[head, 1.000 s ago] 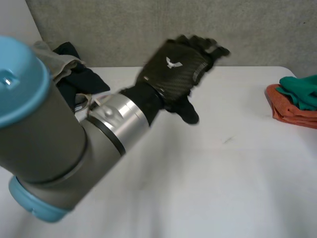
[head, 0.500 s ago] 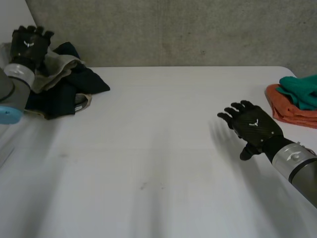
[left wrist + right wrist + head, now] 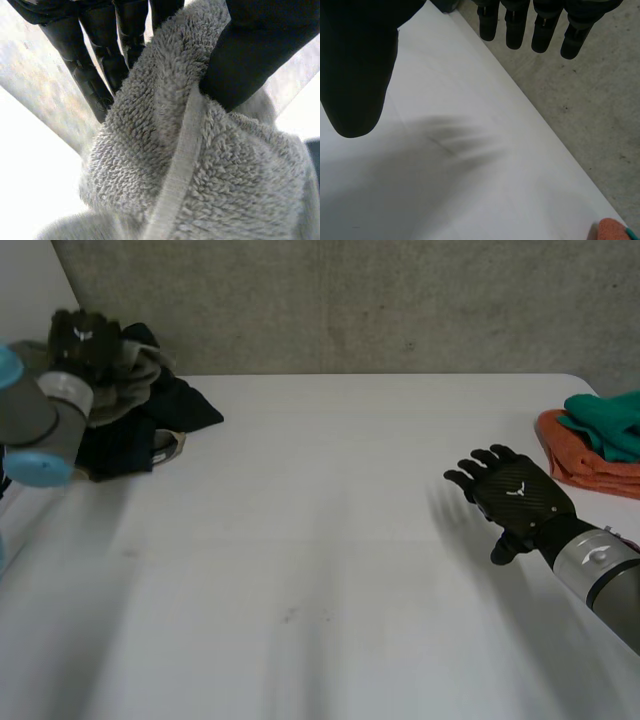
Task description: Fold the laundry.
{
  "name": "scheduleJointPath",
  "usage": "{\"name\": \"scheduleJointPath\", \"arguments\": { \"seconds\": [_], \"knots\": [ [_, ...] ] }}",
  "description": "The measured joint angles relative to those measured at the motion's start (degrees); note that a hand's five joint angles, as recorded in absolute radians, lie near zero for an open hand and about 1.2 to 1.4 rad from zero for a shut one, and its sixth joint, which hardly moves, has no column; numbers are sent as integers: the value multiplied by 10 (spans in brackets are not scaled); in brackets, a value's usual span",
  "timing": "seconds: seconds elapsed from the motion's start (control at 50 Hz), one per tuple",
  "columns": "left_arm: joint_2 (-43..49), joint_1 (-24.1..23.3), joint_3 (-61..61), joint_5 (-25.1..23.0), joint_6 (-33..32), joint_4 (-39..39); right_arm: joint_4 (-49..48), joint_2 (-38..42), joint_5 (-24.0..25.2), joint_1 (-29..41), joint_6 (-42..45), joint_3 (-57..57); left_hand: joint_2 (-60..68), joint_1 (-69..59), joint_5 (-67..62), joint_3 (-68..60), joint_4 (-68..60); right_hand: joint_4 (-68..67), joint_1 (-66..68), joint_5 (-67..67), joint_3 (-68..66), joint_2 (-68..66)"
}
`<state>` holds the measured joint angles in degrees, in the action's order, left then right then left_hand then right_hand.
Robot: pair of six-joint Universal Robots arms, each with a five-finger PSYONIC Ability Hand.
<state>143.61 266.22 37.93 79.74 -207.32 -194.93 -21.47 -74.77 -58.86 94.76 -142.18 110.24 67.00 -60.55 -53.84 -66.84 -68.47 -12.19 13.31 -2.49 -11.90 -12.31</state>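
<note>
Now the left hand (image 3: 82, 342) had shifted onto the unfolded pile (image 3: 150, 420) at the table's (image 3: 320, 560) far left corner, clamped on the grey towel (image 3: 150, 175); pickup probably starting. Right hand (image 3: 512, 495) was splayed, empty, near the folded stack (image 3: 598, 445).

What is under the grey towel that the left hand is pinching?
Dark clothes lie under the grey towel and spread onto the table. The left hand pinches the towel from above; anything deeper beneath it is covered.
</note>
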Motion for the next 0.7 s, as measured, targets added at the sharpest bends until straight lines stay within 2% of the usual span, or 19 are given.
{"name": "scheduleJointPath", "arguments": {
  "seconds": [0.06,0.08,0.18,0.22,0.26,0.34,0.4,0.44,0.48,0.58,0.7],
  "knots": [
    [-79,-19,60,2,28,-10,0,-1,-2,0,0,-2,1,-2,0,-1,-1,0,0,0,0,0],
    [-133,-35,99,2,54,-17,0,-2,-6,0,-1,-4,1,-5,0,-1,-1,0,0,0,0,0],
    [-281,-88,196,0,141,-29,1,-9,-41,0,-9,-11,1,-5,0,-1,-1,0,0,0,0,0],
    [-299,-95,206,-1,151,-30,1,-10,-47,0,-11,-12,1,-5,0,-1,-1,0,0,0,0,0],
    [-364,-123,247,-3,190,-30,3,-19,-74,0,-22,-17,1,-5,0,-1,-1,0,0,0,0,0],
    [-403,-159,280,-3,214,-27,5,-33,-99,-2,-49,-21,2,-8,0,-1,-1,0,0,0,0,0],
    [-409,-182,293,-2,221,-25,6,-40,-106,-3,-66,-23,2,-8,0,-1,-1,0,0,0,0,0],
    [-397,-217,309,0,224,-20,6,-47,-111,-4,-89,-23,2,-8,0,-1,-1,0,0,0,0,0],
    [-390,-225,312,0,224,-19,7,-48,-111,-4,-95,-24,2,-8,0,-1,-2,0,0,0,0,0],
    [-309,-289,327,2,222,-9,7,-52,-111,-4,-115,-24,2,-8,0,-1,-2,0,0,0,0,0],
    [-230,-324,325,8,219,9,7,-52,-110,-4,-117,-25,2,-8,0,-1,0,0,0,0,0,0]
  ]
}}
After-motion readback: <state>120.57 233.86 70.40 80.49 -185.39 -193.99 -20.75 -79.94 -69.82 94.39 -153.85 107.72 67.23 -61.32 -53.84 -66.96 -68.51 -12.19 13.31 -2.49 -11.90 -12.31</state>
